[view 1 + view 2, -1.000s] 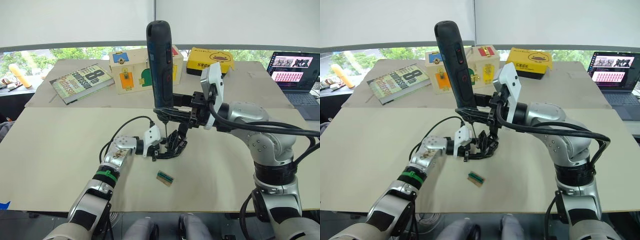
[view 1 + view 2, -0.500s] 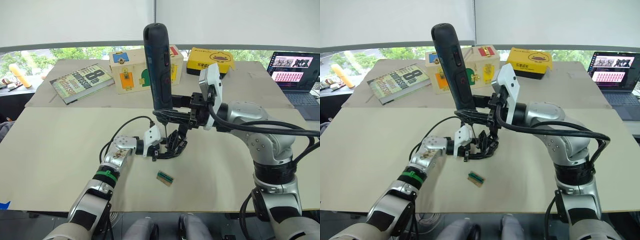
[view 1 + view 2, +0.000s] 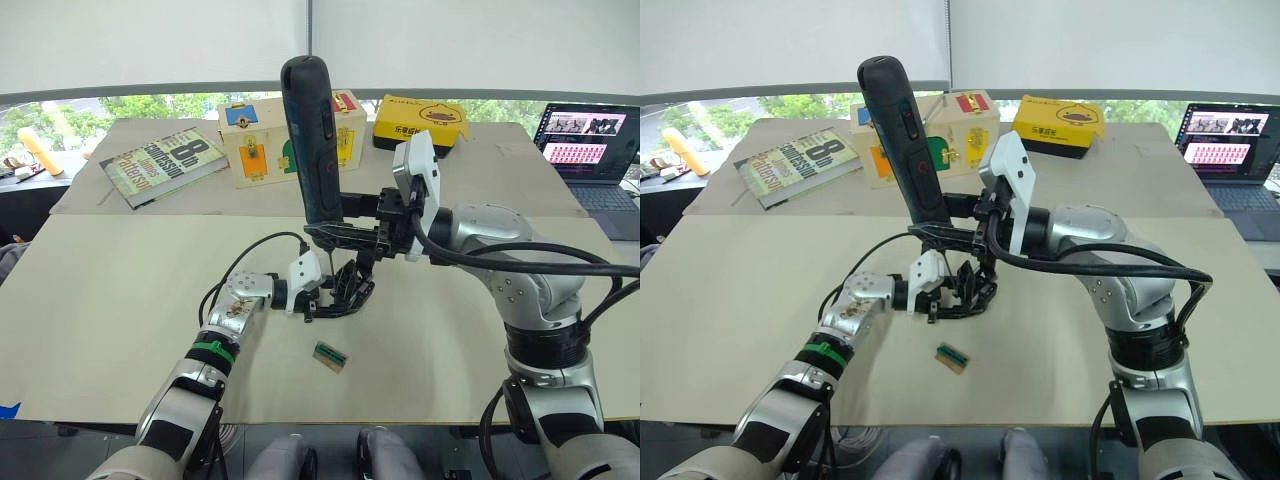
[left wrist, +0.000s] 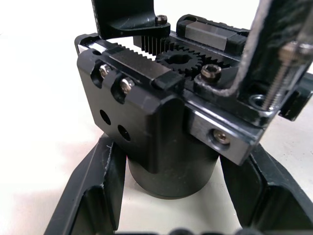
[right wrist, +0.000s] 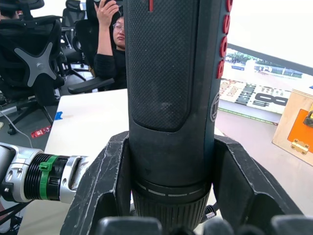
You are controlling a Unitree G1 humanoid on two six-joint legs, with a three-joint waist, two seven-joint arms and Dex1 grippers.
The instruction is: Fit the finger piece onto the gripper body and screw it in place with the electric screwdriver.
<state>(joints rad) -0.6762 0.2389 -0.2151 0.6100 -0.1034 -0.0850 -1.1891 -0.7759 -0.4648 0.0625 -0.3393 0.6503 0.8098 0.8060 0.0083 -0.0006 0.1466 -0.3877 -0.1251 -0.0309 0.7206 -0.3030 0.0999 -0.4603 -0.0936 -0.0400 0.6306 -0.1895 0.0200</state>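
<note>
Two tools are working one small assembly at mid-surface (image 3: 120,330): the left tool (image 3: 318,300) is pinching the gripper body (image 4: 161,122) low on its round base, its fingers (image 4: 93,196) closed against either side, while the right tool (image 3: 352,232) is clamping the electric screwdriver (image 3: 310,140) around its lower barrel, just above the collar. The screwdriver is standing nearly upright, leaning slightly toward the robot's left, its thin bit (image 3: 322,244) pointing down at the gripper body from just above. The body looks like a dense, rigid metal block with exposed gears and screw heads — unlikely to deform, but liable to twist under driving torque, so the low grip on the base seems the sound hold. The screwdriver appears top-heavy; its textured barrel should resist slipping. The right arm is reaching in from the side with the wrist turned level — the left forearm is lying low along the surface. Whether the finger piece is already seated cannot be told. A small green block (image 3: 329,355) is lying nearby.
</note>
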